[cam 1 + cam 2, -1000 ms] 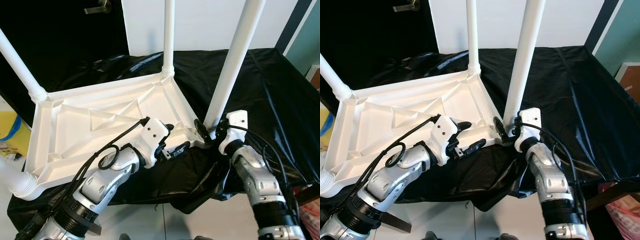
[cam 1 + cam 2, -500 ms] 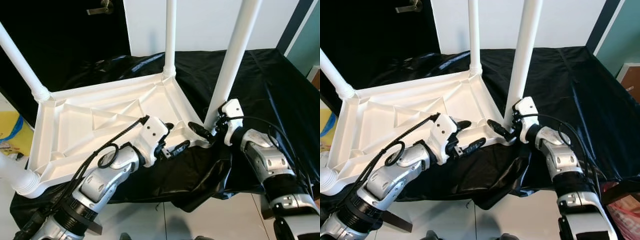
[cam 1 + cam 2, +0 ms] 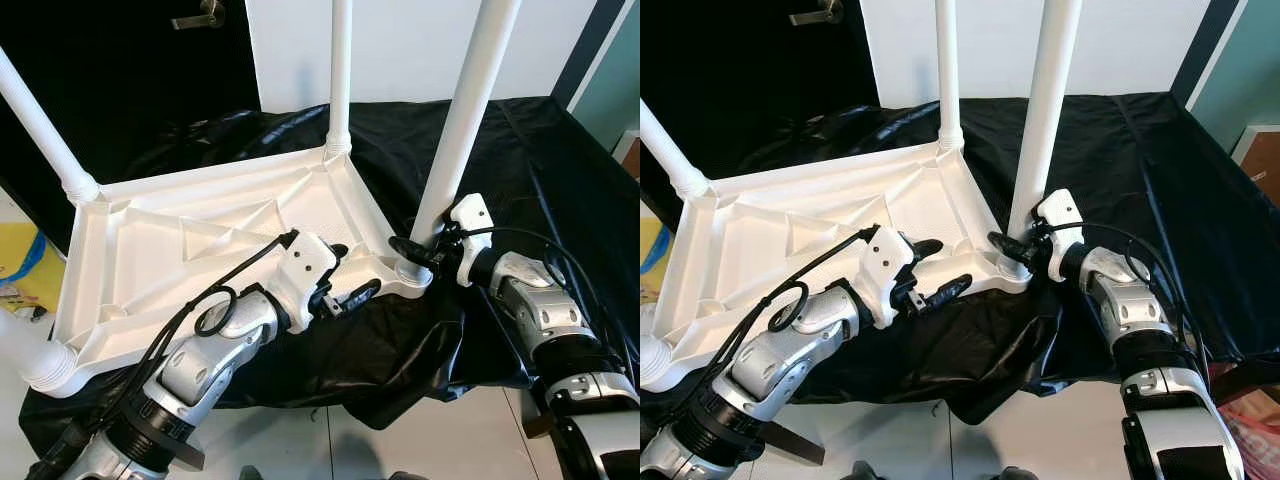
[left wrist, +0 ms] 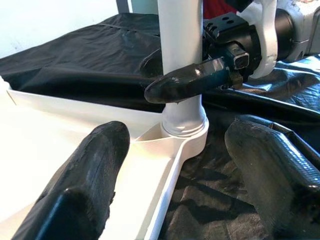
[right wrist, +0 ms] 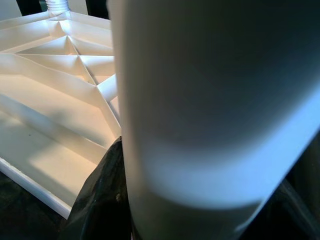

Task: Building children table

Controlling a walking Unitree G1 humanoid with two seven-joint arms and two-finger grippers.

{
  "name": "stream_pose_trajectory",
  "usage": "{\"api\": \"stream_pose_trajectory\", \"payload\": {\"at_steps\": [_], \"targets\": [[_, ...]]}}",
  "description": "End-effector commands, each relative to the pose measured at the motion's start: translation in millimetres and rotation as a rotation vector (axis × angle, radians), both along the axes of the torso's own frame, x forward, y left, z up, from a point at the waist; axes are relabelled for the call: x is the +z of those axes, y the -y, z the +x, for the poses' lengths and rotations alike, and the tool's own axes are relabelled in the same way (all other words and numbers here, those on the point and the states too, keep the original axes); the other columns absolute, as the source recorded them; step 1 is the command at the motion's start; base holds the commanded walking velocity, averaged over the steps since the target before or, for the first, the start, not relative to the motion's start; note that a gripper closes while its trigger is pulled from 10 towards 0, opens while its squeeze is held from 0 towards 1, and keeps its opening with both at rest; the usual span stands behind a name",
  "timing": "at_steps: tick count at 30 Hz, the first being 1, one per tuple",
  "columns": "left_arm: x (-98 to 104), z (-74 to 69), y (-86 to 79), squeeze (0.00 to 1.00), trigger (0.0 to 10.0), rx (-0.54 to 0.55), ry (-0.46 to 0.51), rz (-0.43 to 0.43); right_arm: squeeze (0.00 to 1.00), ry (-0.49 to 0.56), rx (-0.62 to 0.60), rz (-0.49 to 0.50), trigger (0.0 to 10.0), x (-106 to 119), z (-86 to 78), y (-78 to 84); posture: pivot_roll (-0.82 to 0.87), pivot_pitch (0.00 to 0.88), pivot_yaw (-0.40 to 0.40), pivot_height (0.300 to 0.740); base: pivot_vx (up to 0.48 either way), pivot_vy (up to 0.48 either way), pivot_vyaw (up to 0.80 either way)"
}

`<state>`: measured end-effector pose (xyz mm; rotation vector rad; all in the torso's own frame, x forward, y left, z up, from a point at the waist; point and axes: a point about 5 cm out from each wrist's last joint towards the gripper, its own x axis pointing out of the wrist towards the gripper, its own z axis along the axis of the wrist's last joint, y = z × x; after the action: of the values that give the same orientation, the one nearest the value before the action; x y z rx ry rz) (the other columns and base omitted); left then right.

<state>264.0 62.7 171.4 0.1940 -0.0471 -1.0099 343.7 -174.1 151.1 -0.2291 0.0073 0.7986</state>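
Eye views: tabletop (image 3: 200, 250) upside down on black cloth (image 3: 520, 160), legs up; near-right leg (image 3: 460, 120) at 3 o'clock corner.
Left gripper (image 3: 350, 283): fingers spread, straddling tabletop's near rim.
Left wrist: rim between wide fingers (image 4: 85, 180).
Right gripper (image 3: 1015, 248): clasping leg base.
Right wrist: leg (image 5: 210, 110) close up between fingers.

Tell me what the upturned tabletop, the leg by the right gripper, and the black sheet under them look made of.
Tabletop: looks like moulded white plastic, matte, with ribs cast into its underside. Leg: smooth white tube, probably the same plastic, seated in a corner socket beside the right gripper. Black sheet: thin glossy plastic film, judging by its crinkles and sheen.
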Motion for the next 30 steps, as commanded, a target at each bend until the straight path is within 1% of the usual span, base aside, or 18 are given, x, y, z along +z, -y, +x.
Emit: {"api": "stream_pose_trajectory", "payload": {"at_steps": [1, 5, 7, 8, 10, 12, 13, 14, 17, 18, 19, 21, 23, 25, 26, 28, 29, 30], "targets": [[-1.6, -6.7, 1.8, 0.0, 10.0, -0.143, -0.028, 0.026, 0.0, -0.04, 0.007, -0.046, 10.0, -9.9, -2.4, 2.5, -0.02, 0.054, 0.009, 0.74, 0.0, 0.0, 0.0], [-1.8, -6.6, 2.4, 0.0, 10.0, -0.148, -0.029, 0.026, 0.0, -0.032, -0.036, -0.028, 10.0, -9.3, -1.4, 3.1, -0.03, 0.057, 0.01, 0.74, 0.0, 0.0, 0.0], [-2.6, -6.9, 3.2, 0.0, 10.0, -0.151, -0.031, 0.027, 0.0, -0.01, -0.116, -0.025, 10.0, -9.7, -0.8, 1.9, -0.03, 0.057, 0.009, 0.74, 0.0, 0.0, 0.0], [-2.6, -6.9, 3.2, 0.0, 10.0, -0.151, -0.031, 0.027, 0.0, -0.01, -0.116, -0.025, 10.0, -9.7, -0.8, 1.9, -0.03, 0.057, 0.009, 0.74, 0.0, 0.0, 0.0], [-2.8, -6.8, 4.0, 0.0, 10.0, -0.153, -0.031, 0.025, 0.0, 0.023, -0.205, -0.013, 10.0, -10.6, -1.2, -0.5, -0.03, 0.055, 0.008, 0.74, 0.0, 0.0, 0.0], [-2.8, -6.8, 4.0, 0.0, 10.0, -0.153, -0.031, 0.025, 0.0, 0.023, -0.205, -0.013, 10.0, -10.6, -1.2, -0.5, -0.03, 0.055, 0.008, 0.74, 0.0, 0.0, 0.0], [-2.2, -6.1, 4.6, 0.0, 10.0, -0.153, -0.03, 0.023, 0.0, 0.033, -0.3, 0.027, 10.0, -13.5, -5.3, -8.8, -0.04, 0.053, 0.013, 0.74, 0.0, 0.0, 0.0], [-2.2, -6.1, 4.6, 0.0, 10.0, -0.153, -0.03, 0.023, 0.0, 0.033, -0.3, 0.027, 10.0, -13.5, -5.3, -8.8, -0.04, 0.053, 0.013, 0.74, 0.0, 0.0, 0.0], [-1.8, -6.0, 4.5, 0.0, 10.0, -0.155, -0.029, 0.022, 0.0, 0.021, -0.368, 0.064, 10.0, -16.6, -8.9, -15.6, -0.04, 0.054, 0.013, 0.74, 0.0, 0.0, 0.0], [-1.8, -6.0, 4.5, 0.0, 10.0, -0.155, -0.029, 0.022, 0.0, 0.021, -0.368, 0.064, 10.0, -16.6, -8.9, -15.6, -0.04, 0.054, 0.013, 0.74, 0.0, 0.0, 0.0], [-2.1, -6.2, 4.7, 0.0, 10.0, -0.158, -0.03, 0.025, 0.0, 0.005, -0.484, 0.108, 10.0, -20.6, -12.3, -21.7, -0.04, 0.055, 0.017, 0.74, 0.0, 0.0, 0.0], [-2.1, -6.2, 4.7, 0.0, 10.0, -0.158, -0.03, 0.025, 0.0, 0.005, -0.484, 0.108, 10.0, -20.6, -12.3, -21.7, -0.04, 0.055, 0.017, 0.74, 0.0, 0.0, 0.0], [-2.3, -6.6, 5.6, 0.0, 10.0, -0.162, -0.031, 0.024, 0.0, 0.005, -0.594, 0.132, 10.0, -25.3, -17.8, -30.0, -0.04, 0.055, 0.015, 0.74, 0.0, 0.0, 0.0], [-2.3, -6.6, 5.9, 0.0, 10.0, -0.164, -0.032, 0.024, 0.0, 0.005, -0.643, 0.141, 10.0, -27.5, -20.6, -34.5, -0.04, 0.055, 0.014, 0.74, 0.0, 0.0, 0.0], [-2.1, -6.4, 6.7, 0.0, 10.0, -0.164, -0.031, 0.022, 0.0, 0.006, -0.726, 0.153, 10.0, -30.5, -23.3, -37.4, -0.04, 0.055, 0.009, 0.74, 0.0, 0.0, 0.0], [-2.1, -6.4, 6.7, 0.0, 10.0, -0.164, -0.031, 0.022, 0.0, 0.006, -0.726, 0.153, 10.0, -30.5, -23.3, -37.4, -0.04, 0.055, 0.009, 0.74, 0.0, 0.0, 0.0], [-1.9, -6.1, 7.3, 0.0, 10.0, -0.163, -0.03, 0.02, 0.0, 0.006, -0.789, 0.159, 10.0, -32.2, -25.8, -39.3, -0.04, 0.054, 0.007, 0.74, 0.0, 0.0, 0.0], [-1.3, -6.4, 7.8, 0.0, 10.0, -0.162, -0.029, 0.017, 0.0, -0.013, -0.808, 0.182, 10.0, -35.4, -30.6, -50.4, -0.03, 0.054, 0.007, 0.74, 0.0, 0.0, 0.0]]}}
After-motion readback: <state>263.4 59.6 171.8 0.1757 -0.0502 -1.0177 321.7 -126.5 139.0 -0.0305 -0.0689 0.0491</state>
